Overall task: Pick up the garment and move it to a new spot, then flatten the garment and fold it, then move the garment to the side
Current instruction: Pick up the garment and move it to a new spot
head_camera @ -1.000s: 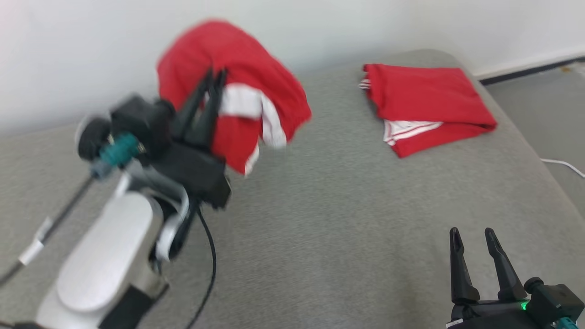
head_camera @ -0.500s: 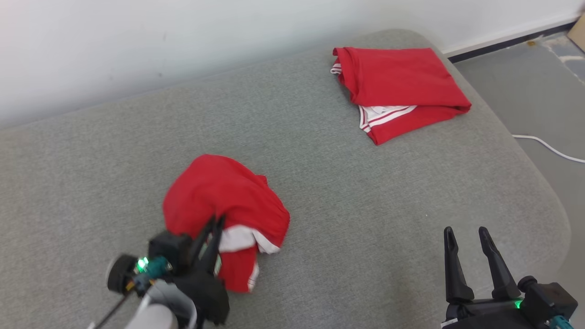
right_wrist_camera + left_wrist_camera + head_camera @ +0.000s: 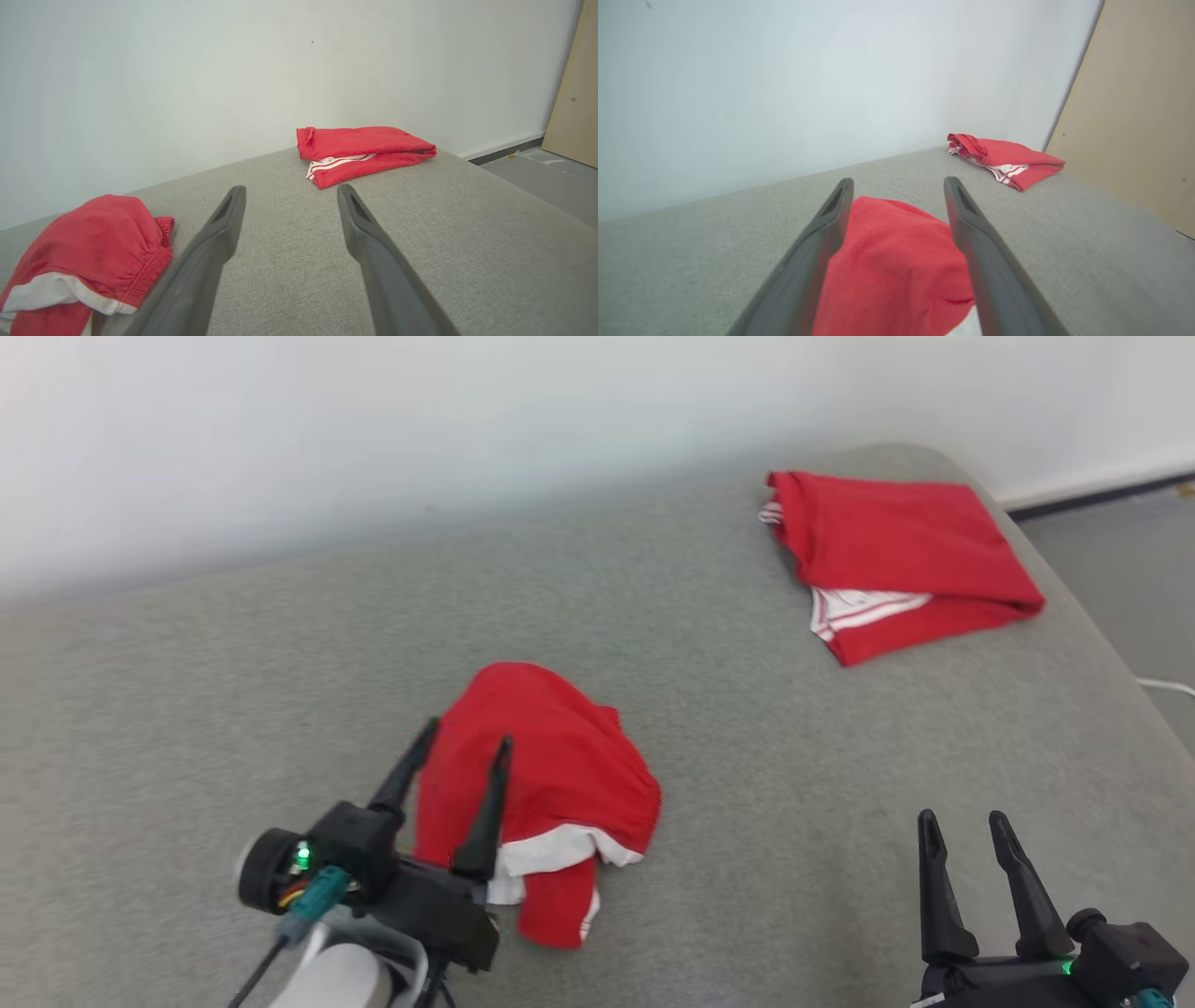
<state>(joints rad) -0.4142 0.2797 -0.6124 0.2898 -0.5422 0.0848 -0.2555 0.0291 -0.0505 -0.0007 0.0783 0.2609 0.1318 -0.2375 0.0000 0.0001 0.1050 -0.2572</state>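
Two red garments lie on one grey cushion [image 3: 747,756]: a crumpled garment [image 3: 551,756] near its front edge and a folded garment [image 3: 901,546] at its far right corner. Two end effectors: left end effector [image 3: 468,731], right end effector [image 3: 963,818].

Crumpled red garment [image 3: 546,784] on couch [image 3: 747,784]

A folded red garment [image 3: 901,555] with white stripes lies at two o'clock on the grey padded surface [image 3: 747,784]. A white wall [image 3: 373,429] stands at twelve. At three o'clock, a white cable [image 3: 1167,686] crosses the floor [image 3: 1111,551].
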